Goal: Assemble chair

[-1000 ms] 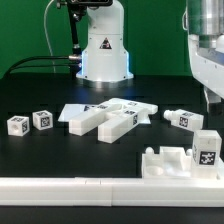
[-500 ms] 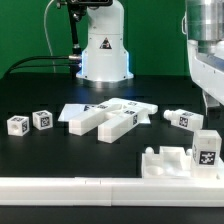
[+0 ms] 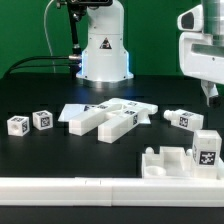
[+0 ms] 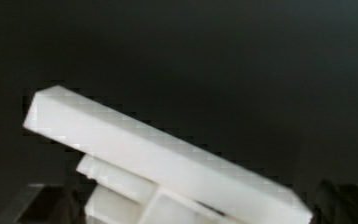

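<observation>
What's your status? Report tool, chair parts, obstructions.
Tool open, empty, high at the exterior view's right. Small white plastic chair pieces lie scattered on the black table. Nothing blocks the tool.

Tool [image 3: 209, 95] about as high now as a second ago.

We see a base [image 3: 118, 55] with a smooth, rounded white shell, a small black triangular mark [image 3: 100, 45] on its front and a pale blue glow [image 3: 106, 72] along its lower edge. Thick black cables [image 3: 40, 63] run in low to the base from the exterior view's left, and thinner black leads [image 3: 72, 30] hang beside the dark joint [image 3: 85, 6] above the shell. At the exterior view's right we see the arm [image 3: 203, 55], its bulky white casing glossy and soft-edged, with a round cap [image 3: 186, 20] on its side.
</observation>
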